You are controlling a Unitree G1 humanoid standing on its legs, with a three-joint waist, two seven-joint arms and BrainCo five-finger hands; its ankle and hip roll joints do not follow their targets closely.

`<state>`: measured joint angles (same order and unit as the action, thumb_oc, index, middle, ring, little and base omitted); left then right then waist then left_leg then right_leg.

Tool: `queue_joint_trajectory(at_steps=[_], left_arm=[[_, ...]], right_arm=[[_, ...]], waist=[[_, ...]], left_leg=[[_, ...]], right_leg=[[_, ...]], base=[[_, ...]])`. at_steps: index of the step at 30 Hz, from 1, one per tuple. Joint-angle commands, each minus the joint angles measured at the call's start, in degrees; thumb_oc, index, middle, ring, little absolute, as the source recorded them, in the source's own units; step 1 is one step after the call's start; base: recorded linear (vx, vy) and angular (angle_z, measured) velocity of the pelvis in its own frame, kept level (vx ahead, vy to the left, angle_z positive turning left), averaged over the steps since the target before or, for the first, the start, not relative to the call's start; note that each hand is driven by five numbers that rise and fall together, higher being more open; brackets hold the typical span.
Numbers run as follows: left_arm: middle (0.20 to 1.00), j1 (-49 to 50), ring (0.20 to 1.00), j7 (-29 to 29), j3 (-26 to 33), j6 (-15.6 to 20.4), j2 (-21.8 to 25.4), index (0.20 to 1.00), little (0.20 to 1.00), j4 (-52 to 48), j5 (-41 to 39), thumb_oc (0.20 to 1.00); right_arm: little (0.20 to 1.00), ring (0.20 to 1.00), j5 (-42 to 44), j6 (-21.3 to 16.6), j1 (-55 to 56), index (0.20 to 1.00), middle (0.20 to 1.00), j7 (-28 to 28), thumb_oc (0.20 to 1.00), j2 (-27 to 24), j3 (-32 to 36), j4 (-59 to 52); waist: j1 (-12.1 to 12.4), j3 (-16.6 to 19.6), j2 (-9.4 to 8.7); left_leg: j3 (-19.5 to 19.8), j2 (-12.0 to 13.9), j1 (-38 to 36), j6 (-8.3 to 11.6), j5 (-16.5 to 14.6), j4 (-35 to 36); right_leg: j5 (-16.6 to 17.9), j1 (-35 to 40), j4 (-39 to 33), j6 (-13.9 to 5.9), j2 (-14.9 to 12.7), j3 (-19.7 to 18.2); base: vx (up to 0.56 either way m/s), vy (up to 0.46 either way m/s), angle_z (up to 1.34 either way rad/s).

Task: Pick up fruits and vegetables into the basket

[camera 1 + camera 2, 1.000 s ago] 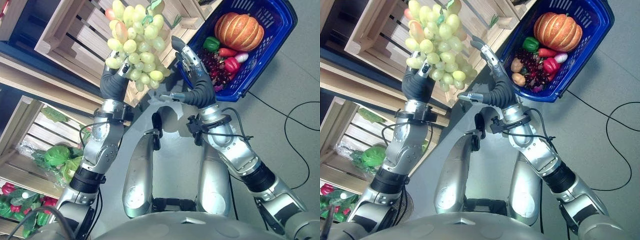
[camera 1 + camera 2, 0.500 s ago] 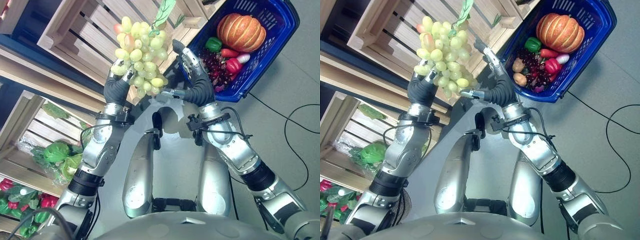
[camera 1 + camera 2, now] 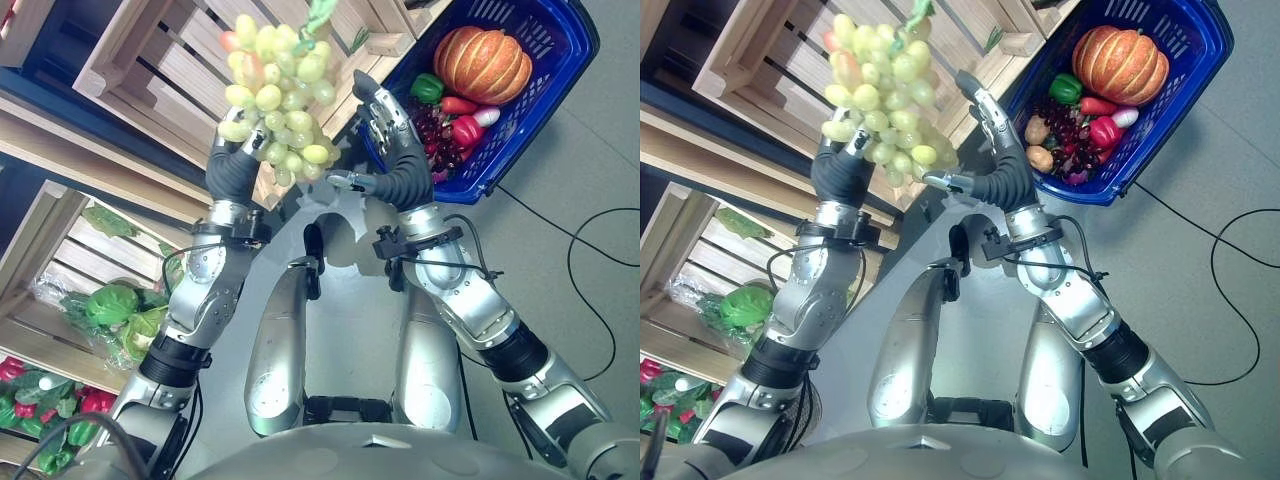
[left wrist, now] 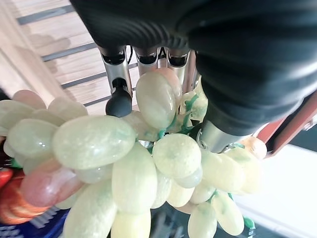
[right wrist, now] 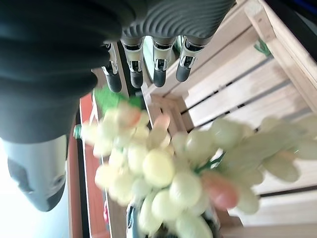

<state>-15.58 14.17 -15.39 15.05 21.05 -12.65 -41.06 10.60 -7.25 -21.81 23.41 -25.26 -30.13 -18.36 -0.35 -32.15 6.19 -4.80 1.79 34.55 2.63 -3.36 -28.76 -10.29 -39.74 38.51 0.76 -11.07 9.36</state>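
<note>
Green grapes (image 3: 277, 95) held aloft in curled left robot hand (image 3: 236, 160).

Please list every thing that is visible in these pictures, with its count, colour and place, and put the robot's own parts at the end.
grape bunch: one, pale green with a few pink grapes, held up before the wooden crates
basket: one, blue, on the floor to the robot's right
pumpkin: one, orange, in the basket
green pepper: one, in the basket beside the pumpkin
dark grapes: one bunch, dark red, in the basket
wooden crates: several, light wood, on the robot's left
leafy greens: a few, green, in a lower crate
left robot hand: one, fingers curled round the grape bunch
right robot hand: one, open, beside the bunch
</note>
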Motion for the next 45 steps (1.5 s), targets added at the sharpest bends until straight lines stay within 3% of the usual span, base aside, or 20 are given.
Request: queue_joint_trajectory(at_steps=[1, 8, 9, 10, 14, 21, 25, 30, 36, 38, 45], left_arm=[[0.200, 0.2, 0.200, -0.5, 1.5, 7.4, 0.0, 0.200, 0.200, -9.1, -0.3, 0.200], [0.200, -0.2, 0.200, 1.3, 1.5, 8.4, 0.0, 0.200, 0.200, -9.7, 4.6, 0.200], [0.200, -0.8, 0.200, 0.8, 2.1, 8.3, 0.1, 0.200, 0.200, -9.8, 4.4, 0.200], [0.200, -0.3, 0.200, 1.0, 2.1, 8.5, 0.0, 0.200, 0.200, -9.7, 4.6, 0.200], [0.200, 0.2, 0.200, 1.4, 2.1, 9.8, 0.1, 0.200, 0.200, -9.9, 6.1, 0.200], [0.200, 0.3, 0.200, -5.3, 2.0, 7.8, 0.4, 0.200, 0.200, -11.3, 3.2, 0.200], [0.200, -0.4, 0.200, -10.4, 0.9, 6.0, 0.0, 0.200, 0.200, -11.7, -1.1, 0.200], [0.200, -1.3, 0.200, -13.6, -0.8, 2.5, -0.1, 0.200, 0.200, -11.6, 0.1, 0.200], [0.200, -3.8, 0.200, -9.9, -2.9, -0.4, 0.6, 0.200, 0.200, -8.7, 7.9, 0.200], [0.200, -4.9, 0.200, -8.5, -3.0, -0.9, 1.1, 0.200, 0.200, -7.9, 10.6, 0.200], [0.200, -5.6, 0.200, -7.1, -3.1, -2.8, 3.6, 0.200, 0.200, -5.4, 17.7, 0.200]], right_arm=[[1.000, 1.000, -0.3, -3.4, 0.0, 1.000, 1.000, 0.2, 1.000, 2.3, 0.3, -6.7], [1.000, 1.000, 4.1, -3.8, 1.0, 1.000, 1.000, -0.4, 1.000, 2.0, -0.4, -6.0], [1.000, 1.000, 6.7, -3.5, 0.1, 1.000, 1.000, -1.4, 1.000, 2.3, -0.3, -5.8], [1.000, 1.000, 7.4, -3.6, 0.9, 1.000, 1.000, -1.8, 1.000, 2.7, -0.3, -5.6], [1.000, 1.000, 12.1, -4.0, 3.2, 1.000, 1.000, -3.1, 1.000, 2.7, -0.3, -6.1], [1.000, 1.000, 11.3, -3.6, 4.6, 1.000, 1.000, -2.2, 1.000, 3.0, -0.4, -5.5], [1.000, 1.000, 7.2, -2.6, 3.4, 1.000, 1.000, -2.1, 1.000, 3.7, -1.5, -3.8], [1.000, 1.000, 1.1, -0.8, 0.8, 1.000, 1.000, -0.2, 1.000, 4.2, -2.8, -2.0], [1.000, 1.000, -7.4, -0.3, -3.1, 1.000, 1.000, 4.3, 1.000, 4.5, -3.7, 1.1], [1.000, 1.000, -8.8, 0.0, -4.6, 1.000, 1.000, 4.3, 1.000, 4.1, -3.5, 1.7], [1.000, 1.000, -16.5, 4.4, -6.7, 1.000, 1.000, 4.4, 1.000, 2.0, -3.8, 3.7]], waist=[[-0.4, 2.4, -0.38], [-0.5, 2.4, -0.69], [-0.3, 2.4, -0.60], [-0.3, 2.4, -0.66], [-0.5, 2.4, -0.82], [-0.5, 2.4, -0.55], [-0.4, 2.4, -0.36], [-0.1, 2.4, -0.57], [0.1, 2.4, -0.85], [0.1, 2.4, -0.86], [0.5, 2.4, -0.95]], left_leg=[[-3.8, -4.8, -2.7, -5.59, -6.2, 1.2], [-3.8, -4.9, -2.8, -5.49, -6.3, 1.4], [-4.3, -4.7, -1.6, -5.83, -4.5, 2.1], [-3.8, -4.8, -3.0, -5.49, -6.2, 1.6], [-3.7, -4.9, -3.1, -5.41, -6.1, 1.8], [-3.9, -5.0, -3.3, -5.59, -5.9, 2.3], [-4.0, -5.0, -3.3, -5.76, -5.8, 2.4], [-3.8, -5.0, -3.1, -5.85, -5.7, 2.7], [-3.7, -5.0, -3.0, -5.98, -5.7, 2.8], [-4.1, -4.9, -1.8, -6.25, -4.1, 3.3], [-3.4, -5.0, -2.1, -6.08, -4.5, 2.8]], right_leg=[[-2.1, 2.5, -1.9, -1.41, 4.5, -0.3], [-2.4, 2.6, -2.0, -1.48, 4.7, -0.4], [-0.7, 1.4, -2.8, -0.91, 4.6, 0.1], [-2.4, 2.8, -2.1, -1.38, 4.6, -0.4], [-2.3, 2.7, -2.1, -1.60, 4.7, -0.3], [-2.2, 2.8, -2.4, -1.58, 4.8, -0.4], [-2.0, 2.7, -2.5, -1.64, 4.7, -0.4], [-1.7, 2.7, -2.8, -1.68, 4.9, -0.2], [-1.4, 2.7, -3.0, -1.81, 5.0, -0.1], [0.3, 1.7, -3.9, -1.35, 5.0, 0.5], [0.0, 2.5, -3.7, -1.50, 4.6, 0.9]], base=[[0.00, 0.029, -0.06], [-0.01, 0.003, -0.03], [0.00, 0.000, 0.00], [0.00, 0.000, 0.00], [0.02, 0.001, 0.00], [0.00, 0.000, 0.00], [0.00, 0.000, 0.00], [0.00, 0.000, 0.00], [-0.01, -0.004, 0.00], [-0.07, -0.018, 0.00], [0.00, 0.000, 0.00]])
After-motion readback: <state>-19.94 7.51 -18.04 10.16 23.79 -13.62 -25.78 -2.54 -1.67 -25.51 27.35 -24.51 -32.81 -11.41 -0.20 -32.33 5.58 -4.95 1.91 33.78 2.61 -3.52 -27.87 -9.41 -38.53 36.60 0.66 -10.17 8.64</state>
